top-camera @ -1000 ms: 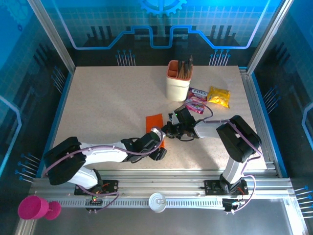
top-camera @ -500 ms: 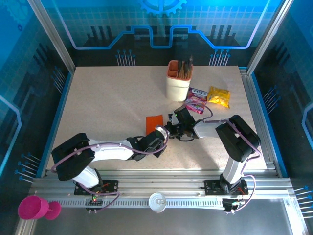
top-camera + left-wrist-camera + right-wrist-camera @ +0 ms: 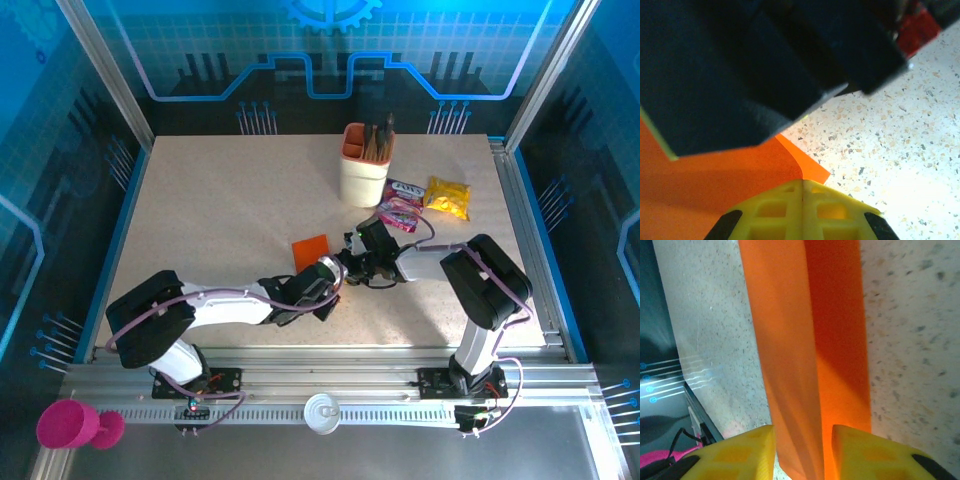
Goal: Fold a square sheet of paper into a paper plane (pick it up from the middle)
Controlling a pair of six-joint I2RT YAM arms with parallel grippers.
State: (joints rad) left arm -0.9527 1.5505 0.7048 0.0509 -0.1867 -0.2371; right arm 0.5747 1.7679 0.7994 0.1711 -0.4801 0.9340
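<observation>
Robot lab enclosure: aluminium frame [image 3: 110, 75], blue-lit panels [image 3: 200, 45], speckled table [image 3: 220, 200], slotted mounting rail [image 3: 380, 385].

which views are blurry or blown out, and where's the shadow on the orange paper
Left wrist view: a dark blurred mass covers the upper left and shades the orange paper; the table washes out pale at lower right. Right wrist view: the paper is soft this close, its right strip deeper orange. Top view: sharp, even light, blue-lit walls.
</observation>
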